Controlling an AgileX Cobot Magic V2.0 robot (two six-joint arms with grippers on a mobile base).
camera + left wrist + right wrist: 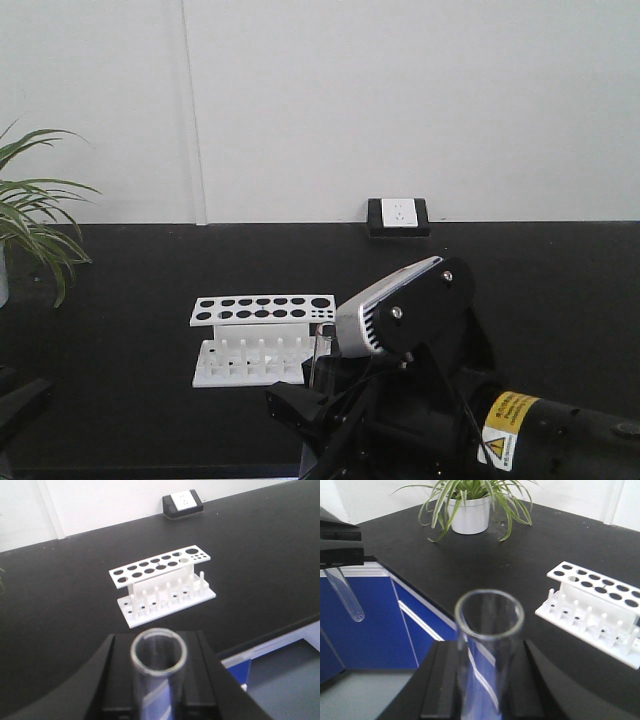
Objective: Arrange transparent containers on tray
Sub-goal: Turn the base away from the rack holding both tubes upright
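Observation:
In the left wrist view a clear glass test tube (159,655) stands upright between the jaws, its open rim toward the camera; my left gripper (159,692) is shut on it. My right gripper (487,692) is likewise shut on another transparent test tube (489,630). The right wrist view also shows the left gripper (340,545) at the upper left, its tube (345,595) hanging down over the table's edge. The tray is in view. From the front, the right arm (420,330) fills the lower right.
The tray, a white rack with round holes (262,338) (160,580) (592,612), stands empty on the black table (120,300). A potted plant (470,515) sits at the far left. A wall socket (398,215) is behind. Blue cabinet fronts (370,630) lie below the table edge.

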